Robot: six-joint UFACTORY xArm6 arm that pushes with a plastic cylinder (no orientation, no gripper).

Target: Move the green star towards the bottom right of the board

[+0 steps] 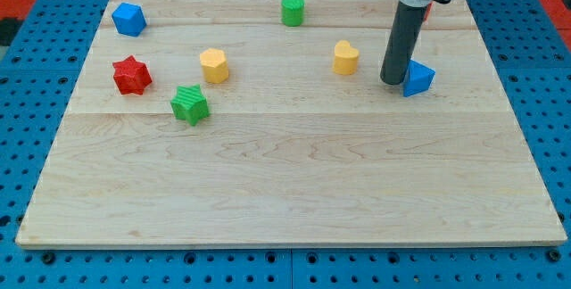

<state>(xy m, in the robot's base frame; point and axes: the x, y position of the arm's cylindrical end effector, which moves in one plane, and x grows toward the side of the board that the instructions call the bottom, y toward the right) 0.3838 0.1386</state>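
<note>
Tip parked by the blue block, green star waiting far across the tabletop

My tip (393,82) sits at the view's right, touching or just beside the blue triangular block (417,78), with the yellow heart-like block (346,57) near on its left, and there's no gripper on this rod, so nothing is clenched or held. The green star (189,104) lies well apart at the view's left-centre, below the yellow block (214,65) and right of the red star (132,75). It looks small, light and rigid, likely to slide easily on the smooth tabletop (294,200) but to spin off its points. Best contact, I'd judge, is its upper-left side, square behind the centre, pushing toward the bottom right.
</note>
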